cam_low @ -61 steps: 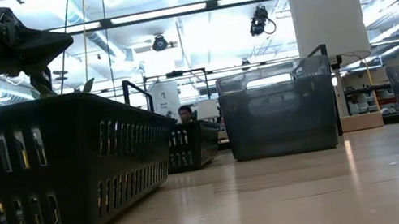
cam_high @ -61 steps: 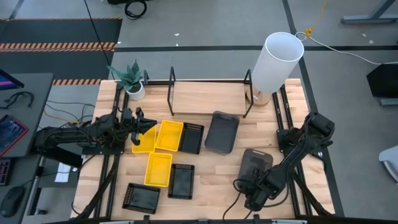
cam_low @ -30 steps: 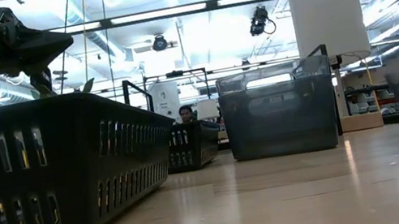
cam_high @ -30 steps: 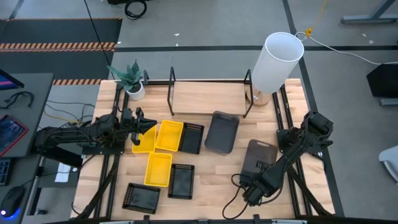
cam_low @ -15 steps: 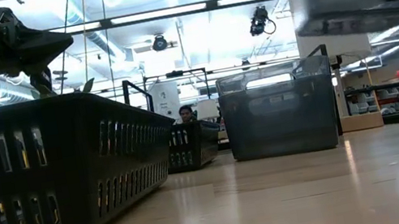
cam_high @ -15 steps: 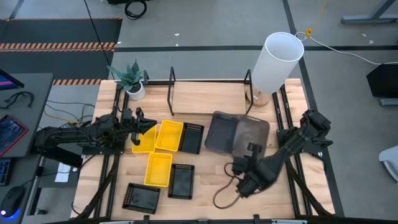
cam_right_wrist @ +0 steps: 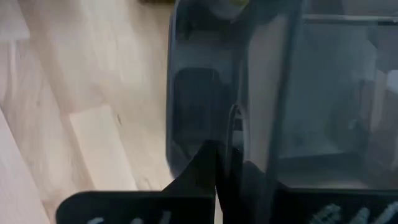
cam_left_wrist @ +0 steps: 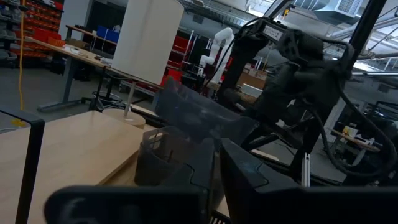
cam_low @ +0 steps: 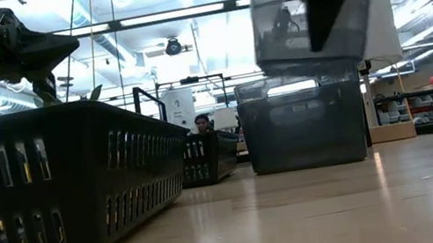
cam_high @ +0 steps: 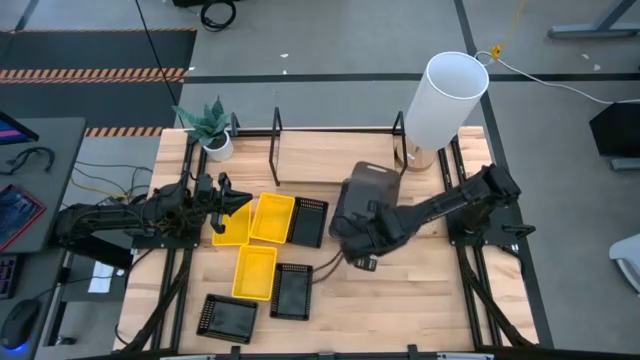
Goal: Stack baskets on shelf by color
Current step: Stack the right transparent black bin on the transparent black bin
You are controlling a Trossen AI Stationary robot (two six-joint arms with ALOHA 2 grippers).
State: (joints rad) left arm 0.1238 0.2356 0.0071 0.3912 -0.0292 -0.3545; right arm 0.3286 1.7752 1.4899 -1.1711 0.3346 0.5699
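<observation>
From above, the right gripper (cam_high: 368,232) reaches across the light wood table (cam_high: 440,300) and grasps a large dark grey round-cornered plastic basket (cam_high: 375,185), held over a second dark grey basket (cam_high: 345,222) lying in front of the low black metal-tube shelf (cam_high: 335,131). The left gripper (cam_high: 232,203) waits over the left cluster: three bright yellow trays (cam_high: 271,217) and three small black perforated trays (cam_high: 291,291). A tall white cylinder (cam_high: 445,100) stands at the shelf's right end, a small potted plant (cam_high: 210,128) at its left.

The low view alone shows height: the carried grey basket (cam_low: 307,25) hangs tilted, its bottom right at the resting grey one's rim. A black perforated tray (cam_low: 49,187) fills the near left.

The left wrist view sees the lifted basket (cam_left_wrist: 193,115) from the side, slanting over the lower one (cam_left_wrist: 165,155), with the right arm (cam_left_wrist: 298,68) behind; whether the left fingers are parted I cannot tell.

The right wrist view shows its fingers (cam_right_wrist: 214,168) clamped on the grey basket's wall (cam_right_wrist: 205,74), wood grain below
</observation>
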